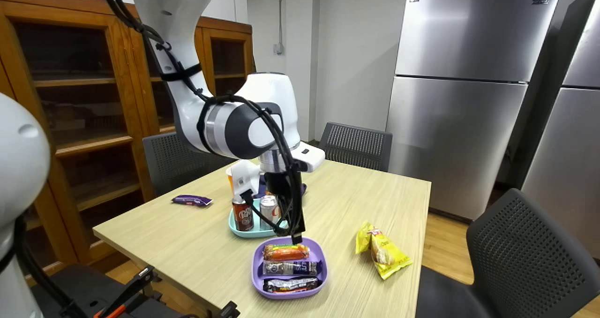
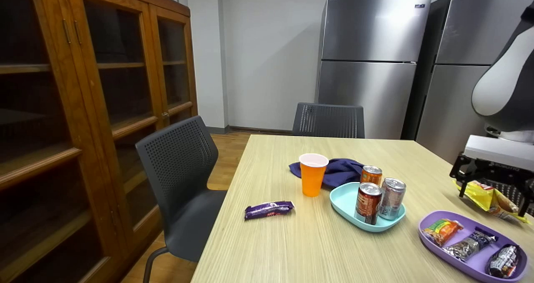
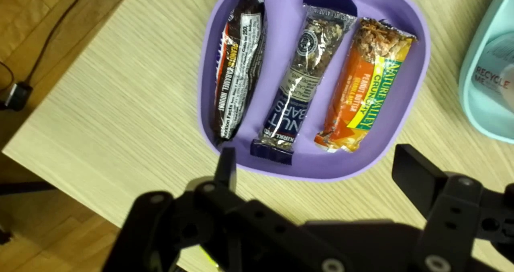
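Note:
My gripper [image 3: 316, 153] stands open above the table, its two black fingers wide apart with nothing between them. Just ahead of it in the wrist view lies a purple tray [image 3: 279, 23]. Side by side in that tray are a dark caramel bar [image 3: 241, 63], a Kirkland nut bar [image 3: 299, 83] and an orange Nature Valley bar [image 3: 361, 91]. In an exterior view the gripper [image 2: 492, 200] appears in front of a yellow snack bag [image 2: 482, 196]. One fingertip hangs near the tray's edge in an exterior view; it does not touch the tray.
A teal tray [image 2: 342, 197] holds a dark red can [image 2: 368, 203] and a silver can [image 2: 392, 197]; an orange can [image 2: 371, 174] is behind them. An orange cup [image 2: 313, 178], a navy cloth [image 2: 342, 170] and a purple-wrapped bar [image 2: 269, 210] are on the table. Chairs surround it.

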Controlling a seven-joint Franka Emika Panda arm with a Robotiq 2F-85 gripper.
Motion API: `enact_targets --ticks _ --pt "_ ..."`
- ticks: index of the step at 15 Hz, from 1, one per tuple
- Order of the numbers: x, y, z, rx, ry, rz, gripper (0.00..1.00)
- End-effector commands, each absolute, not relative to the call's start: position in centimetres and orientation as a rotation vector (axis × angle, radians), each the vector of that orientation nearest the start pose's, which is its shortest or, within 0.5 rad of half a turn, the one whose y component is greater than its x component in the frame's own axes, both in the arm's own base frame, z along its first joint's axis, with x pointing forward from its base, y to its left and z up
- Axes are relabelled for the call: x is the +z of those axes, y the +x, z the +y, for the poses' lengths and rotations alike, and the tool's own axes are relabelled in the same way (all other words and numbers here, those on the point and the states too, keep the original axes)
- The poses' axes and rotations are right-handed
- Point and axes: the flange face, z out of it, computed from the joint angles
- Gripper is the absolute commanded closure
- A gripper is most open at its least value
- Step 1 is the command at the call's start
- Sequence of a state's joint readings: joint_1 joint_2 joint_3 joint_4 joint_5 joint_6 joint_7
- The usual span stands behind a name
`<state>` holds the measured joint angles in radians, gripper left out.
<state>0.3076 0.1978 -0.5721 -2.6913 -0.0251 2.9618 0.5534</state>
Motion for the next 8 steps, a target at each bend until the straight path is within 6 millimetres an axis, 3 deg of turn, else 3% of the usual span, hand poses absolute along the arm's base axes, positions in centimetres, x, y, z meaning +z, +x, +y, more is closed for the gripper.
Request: enact_targets --ticks 1,8 --pt "21.2 41.2 -9.7 -0.242 -3.071 0.925 0.0" --pt "24.7 42.8 -2.9 -0.355 -3.091 0.528 0.0"
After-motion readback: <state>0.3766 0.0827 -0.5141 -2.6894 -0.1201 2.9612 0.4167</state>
